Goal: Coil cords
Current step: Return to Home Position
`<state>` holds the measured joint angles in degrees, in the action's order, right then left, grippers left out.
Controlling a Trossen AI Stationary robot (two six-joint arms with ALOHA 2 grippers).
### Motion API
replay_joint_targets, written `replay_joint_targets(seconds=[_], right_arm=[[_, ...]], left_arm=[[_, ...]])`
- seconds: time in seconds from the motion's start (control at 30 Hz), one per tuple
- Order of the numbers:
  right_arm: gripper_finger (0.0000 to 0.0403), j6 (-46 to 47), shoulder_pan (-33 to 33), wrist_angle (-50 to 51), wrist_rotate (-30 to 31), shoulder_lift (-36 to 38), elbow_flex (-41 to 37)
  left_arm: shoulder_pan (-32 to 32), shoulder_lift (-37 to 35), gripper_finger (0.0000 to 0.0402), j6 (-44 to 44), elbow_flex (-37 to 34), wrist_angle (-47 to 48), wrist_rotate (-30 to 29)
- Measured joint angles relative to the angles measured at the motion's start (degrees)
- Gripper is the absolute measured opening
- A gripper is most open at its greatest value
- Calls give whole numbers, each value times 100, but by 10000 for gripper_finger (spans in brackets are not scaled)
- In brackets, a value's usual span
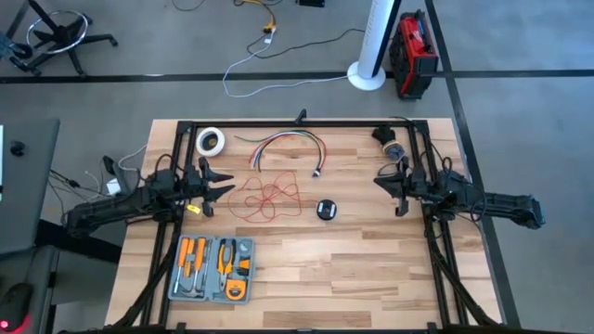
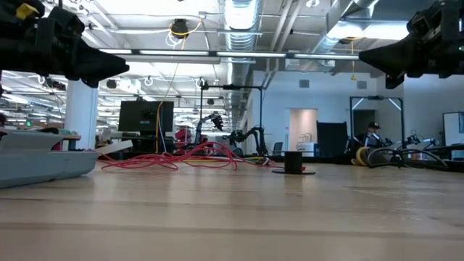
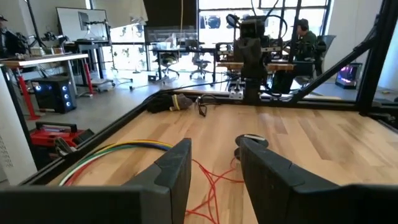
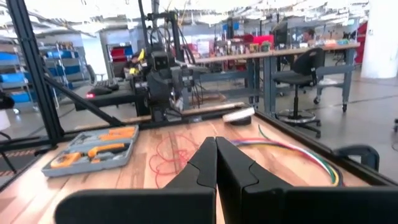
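On the wooden tabletop [image 1: 371, 269], between the two arms, we saw the red wire [image 1: 269, 198] lying in a loose, flat tangle. The black spool [image 1: 326, 210] stood upright just beside the tangle, on the side toward the right arm; whether any strand reached it we could not tell. The left pincer [image 1: 225, 186] hung above the tabletop near the tangle's other side, and its own wrist view showed the fingers [image 3: 177, 165] spread apart and released, with nothing between them. The right pincer [image 1: 380, 178] hung over the opposite side, well apart from the wire, its fingers [image 4: 202, 158] clenched together on nothing. From the low view we saw both arms raised clear of the wood. A grey tray [image 1: 243, 249] of orange-handled tools sat in front of the left arm. A roll of tape [image 1: 211, 141] and a bundle of coloured cables [image 1: 288, 139] lay along the far edge.
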<state>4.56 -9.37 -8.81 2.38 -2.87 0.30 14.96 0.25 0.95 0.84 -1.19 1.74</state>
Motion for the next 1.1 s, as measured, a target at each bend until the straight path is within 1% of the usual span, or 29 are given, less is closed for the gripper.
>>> replay_joint_targets(seconds=[0.2,0.3,0.37,0.63,0.8,0.87,0.93,1.03,1.1], right_arm=[[5,13,16,73,15,0,-4],[5,11,129,-54,-6,-7,-4],[5,13,236,-2,-71,-17,-4],[5,-187,644,-29,-75,-17,-4],[4,-287,567,-16,-74,-15,-4],[4,-293,560,160,-75,-15,-4],[4,-257,556,393,-75,-17,-4],[2,-113,552,599,-83,-17,-4],[1,-99,607,590,-97,-15,-4]], left_arm=[[0,13,125,-170,-25,-4,-2],[-2,12,125,-338,-27,27,-181],[-3,11,121,-383,-33,30,-176],[-37,11,73,-231,-37,20,-118],[-35,13,57,-174,-38,21,-125],[-35,11,50,-170,-42,20,-125],[-35,11,37,-163,-42,22,-136],[-35,12,7,-127,-42,31,-188],[-35,13,4,-79,-42,33,-195]])
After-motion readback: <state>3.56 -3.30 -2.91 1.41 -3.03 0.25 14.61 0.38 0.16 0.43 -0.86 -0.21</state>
